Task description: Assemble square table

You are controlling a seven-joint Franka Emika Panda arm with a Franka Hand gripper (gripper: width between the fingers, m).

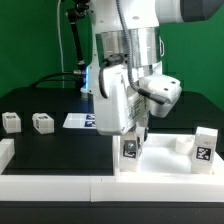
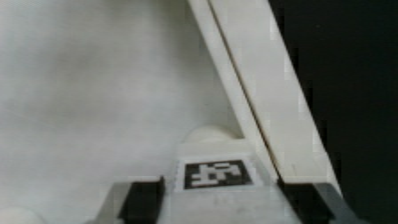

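Behind arm (image 1: 125, 60), marker board (image 1: 76, 121) partly hidden; leg (image 2: 215, 172) blurred.

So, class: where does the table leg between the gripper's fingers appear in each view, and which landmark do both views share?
Exterior view: the leg is low in the middle, under the gripper, at the table top's end toward the exterior view's left.
Wrist view: the leg, tag toward the camera, between the fingers.
Shared landmark: the white table top beside it.

Each white leg (image 1: 42, 122) carries a black-and-white square tag (image 2: 217, 173); the slab (image 2: 89, 100) is white, the worktop (image 1: 60, 150) black.
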